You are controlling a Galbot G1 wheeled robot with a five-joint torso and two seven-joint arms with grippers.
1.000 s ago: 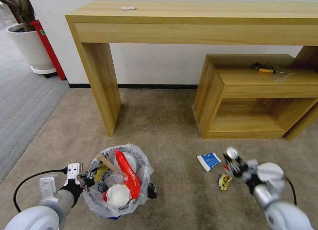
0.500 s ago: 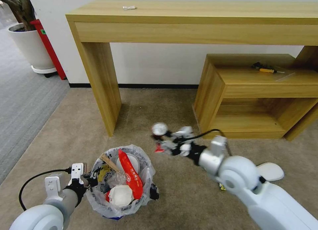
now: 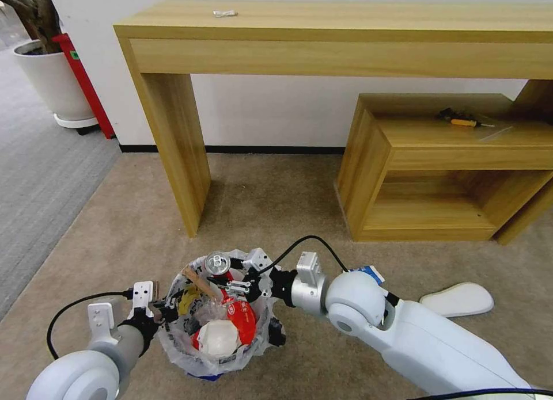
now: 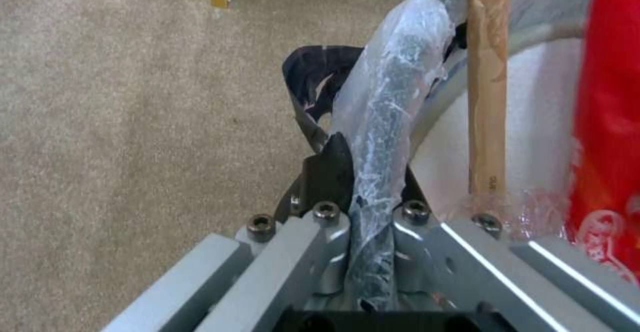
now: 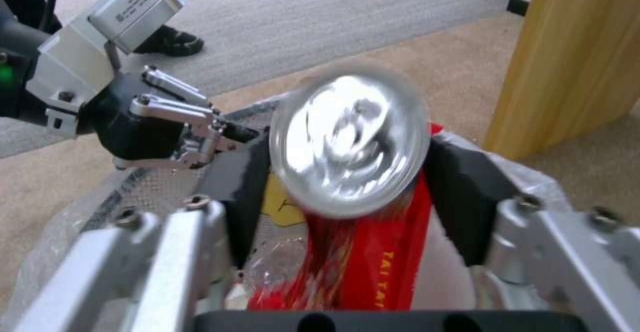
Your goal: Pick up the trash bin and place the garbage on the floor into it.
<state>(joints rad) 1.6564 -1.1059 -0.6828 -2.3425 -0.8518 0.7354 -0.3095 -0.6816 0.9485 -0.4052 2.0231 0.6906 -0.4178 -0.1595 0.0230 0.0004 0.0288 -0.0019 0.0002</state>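
One crushed can (image 5: 349, 149), seemingly loose, between right tool (image 5: 347, 197) fingers.

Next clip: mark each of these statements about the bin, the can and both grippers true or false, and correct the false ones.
1. The left gripper is clamped on the trash bin rim. True.
2. The right gripper holds a crushed can over the bin. True.
3. The can already lies on the bin's contents. False: it sits between the right gripper's fingers.
4. A white insole lies on the floor to the robot's right. True.
5. The wooden stick lies on the carpet. False: it stands in the bin.
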